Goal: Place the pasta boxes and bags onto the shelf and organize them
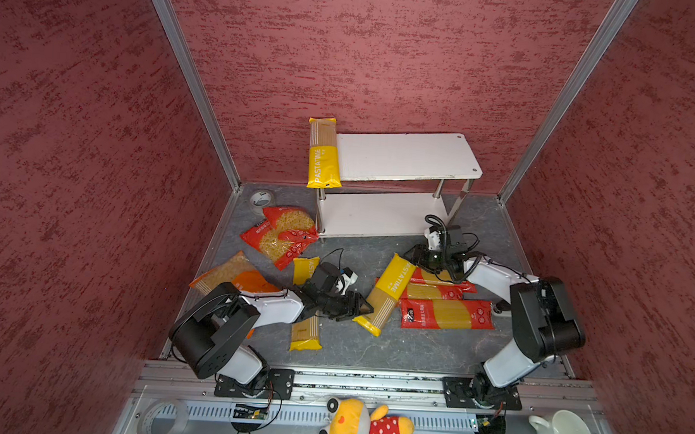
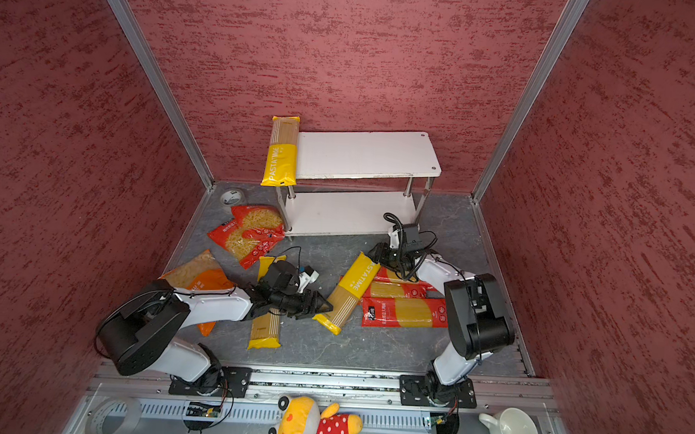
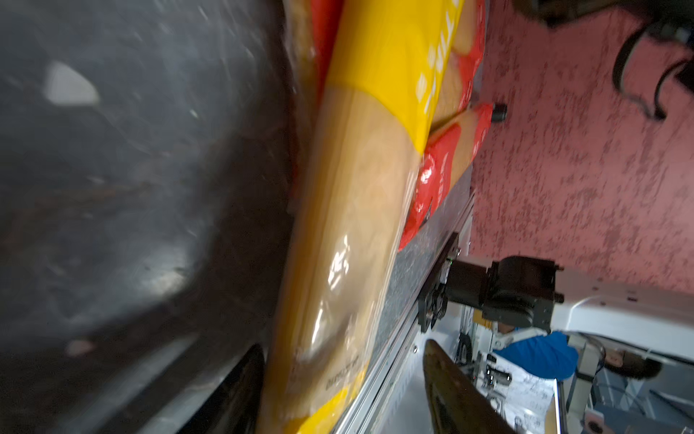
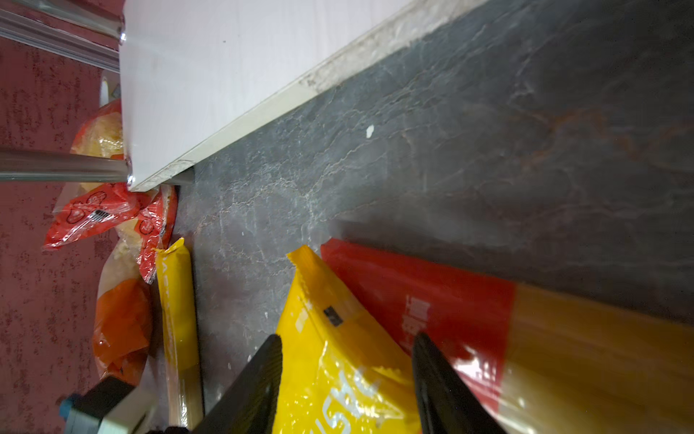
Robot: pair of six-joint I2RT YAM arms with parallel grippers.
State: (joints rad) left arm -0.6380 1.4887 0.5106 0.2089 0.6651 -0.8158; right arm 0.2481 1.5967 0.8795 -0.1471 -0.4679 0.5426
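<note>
The left end effector (image 1: 362, 309) sits low over the table (image 1: 372, 350) with its jaws apart, astride the clear lower end of a slanted yellow spaghetti pack (image 1: 387, 292). In the left wrist view one finger (image 3: 233, 390) is just beside the pack and the other stands clear of it. The right end effector (image 4: 346, 338) straddles the same pack's yellow upper end, both fingers close against the wrapper; whether they clamp it I cannot tell. That upper end rests on the two farther of three red spaghetti packs (image 1: 446, 314), which lie side by side on the table right of centre.

The shelf (image 1: 405, 156) stands at the back wall. Its top board carries one yellow pack (image 1: 322, 152), laid front to back across the left end and jutting past the front edge. A third yellow pack (image 1: 305, 333) lies on the table, partly under the left arm. Two red short-pasta bags (image 1: 284, 235) overlap by the shelf's front left leg. The orange bag (image 1: 234, 273) lies near the left wall, also partly under the left arm.
</note>
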